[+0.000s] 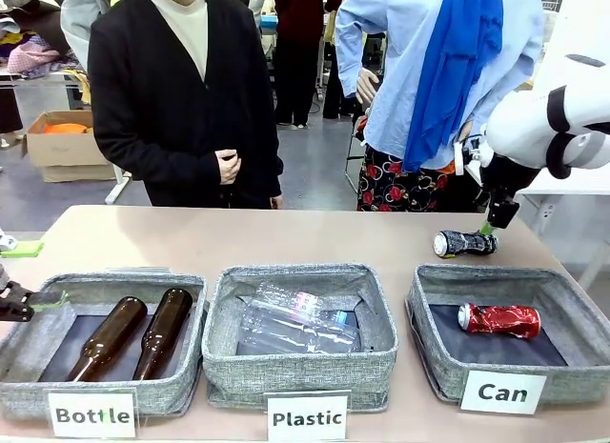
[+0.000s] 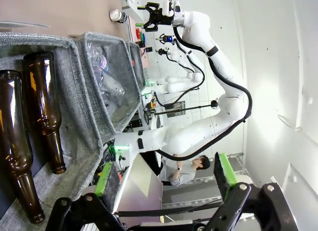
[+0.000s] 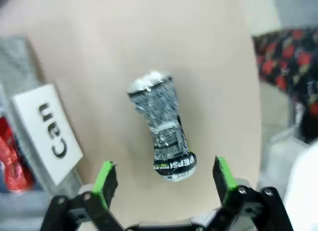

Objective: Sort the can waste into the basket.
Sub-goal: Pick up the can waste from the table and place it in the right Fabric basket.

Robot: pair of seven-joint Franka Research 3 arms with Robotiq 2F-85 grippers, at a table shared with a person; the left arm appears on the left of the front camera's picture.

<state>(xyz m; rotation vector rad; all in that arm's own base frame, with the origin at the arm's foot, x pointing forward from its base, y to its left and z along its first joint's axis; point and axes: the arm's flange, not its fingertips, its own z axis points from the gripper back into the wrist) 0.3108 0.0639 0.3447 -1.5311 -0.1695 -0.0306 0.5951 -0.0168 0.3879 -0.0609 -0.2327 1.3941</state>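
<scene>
The black-and-white can (image 1: 465, 243) lies on its side on the table behind the "Can" basket (image 1: 505, 276). The red can (image 1: 499, 319) rests inside that basket. My right gripper (image 1: 495, 220) hangs just above the patterned can's right end. In the right wrist view this can (image 3: 164, 129) lies lengthways between and beyond the open green pads (image 3: 105, 179), untouched, with the basket's "Can" card (image 3: 47, 126) and the red can (image 3: 12, 161) at the left. My left gripper (image 2: 165, 174) stands open and empty over the "Bottle" basket's left edge (image 1: 38, 291).
The "Bottle" basket holds two brown bottles (image 1: 143, 333). The "Plastic" basket (image 1: 300, 362) holds clear bottles. A person in black (image 1: 181, 100) stands at the far edge, one hand held at the waist. Bare tabletop lies behind the baskets.
</scene>
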